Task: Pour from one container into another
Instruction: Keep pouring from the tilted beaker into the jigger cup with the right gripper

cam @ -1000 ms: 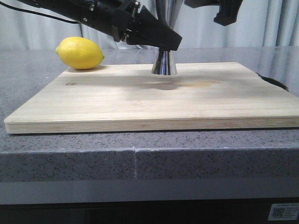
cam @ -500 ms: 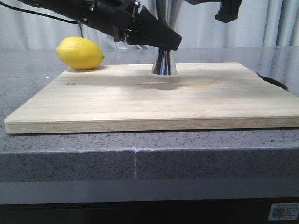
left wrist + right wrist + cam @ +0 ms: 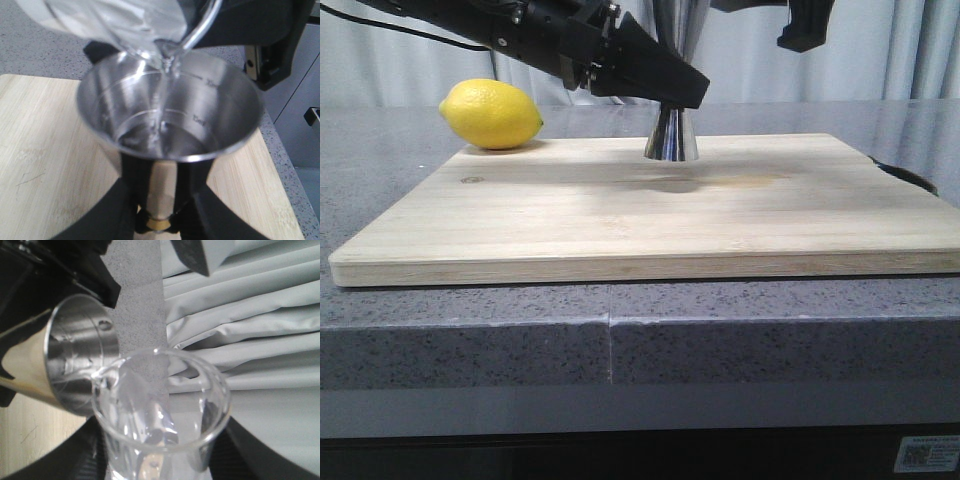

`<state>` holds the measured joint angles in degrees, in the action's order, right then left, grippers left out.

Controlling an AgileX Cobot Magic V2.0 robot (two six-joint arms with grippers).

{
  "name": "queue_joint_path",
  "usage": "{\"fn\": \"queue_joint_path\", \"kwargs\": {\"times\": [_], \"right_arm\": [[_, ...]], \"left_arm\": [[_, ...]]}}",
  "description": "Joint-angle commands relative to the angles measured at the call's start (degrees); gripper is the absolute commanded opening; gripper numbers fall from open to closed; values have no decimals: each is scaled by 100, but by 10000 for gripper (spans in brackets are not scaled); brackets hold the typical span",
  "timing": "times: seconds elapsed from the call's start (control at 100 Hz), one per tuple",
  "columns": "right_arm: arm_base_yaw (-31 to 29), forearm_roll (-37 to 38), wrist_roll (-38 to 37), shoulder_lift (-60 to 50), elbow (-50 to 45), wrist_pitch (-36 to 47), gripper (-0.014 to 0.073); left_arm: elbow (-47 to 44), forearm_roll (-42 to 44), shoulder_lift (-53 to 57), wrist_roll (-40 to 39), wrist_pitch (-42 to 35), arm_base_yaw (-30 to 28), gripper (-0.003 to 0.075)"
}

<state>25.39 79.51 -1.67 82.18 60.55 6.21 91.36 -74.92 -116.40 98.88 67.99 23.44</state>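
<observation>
Pour is under way: the left tool (image 3: 156, 220) is gripping the steel jigger (image 3: 170, 107) at its narrow waist, fingers closed snug on either side of the gold band, and the jigger is held a little above the far middle of the wooden board (image 3: 650, 215). The right tool (image 3: 155, 465) is closed around the glass beaker (image 3: 161, 412), tipping it above the jigger's far-right rim; only a dark part of that tool is showing at the top of the front view. A thin clear stream (image 3: 161, 95) is falling from the beaker's lip into the cup. Risks, as judged from here: the stream is landing near the far rim rather than dead centre, so a small drift of the beaker could be sending liquid down the outside of the jigger onto the board; tipping too fast could be overfilling the cup, as liquid is already pooling at the bottom below the printed measure lines; any nudge from the left tool could be rocking the jigger. The left wrist view is showing the stream and the fill level, which the front view is hiding entirely behind the arm. The front view alone is showing the jigger's foot held just clear of the board and a lemon (image 3: 491, 114) well off to the left on the surface (image 3: 380, 170).
</observation>
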Motion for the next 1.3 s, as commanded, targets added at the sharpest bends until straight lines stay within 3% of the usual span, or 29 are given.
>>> {"fn": "queue_joint_path", "kwargs": {"times": [0.0, 1.29], "right_arm": [[1, 81, 8, -251, 222, -9, 268], [1, 691, 8, -251, 222, -69, 268]], "left_arm": [[176, -447, 292, -69, 470, 64, 51], [176, -447, 292, -69, 470, 64, 51]]}}
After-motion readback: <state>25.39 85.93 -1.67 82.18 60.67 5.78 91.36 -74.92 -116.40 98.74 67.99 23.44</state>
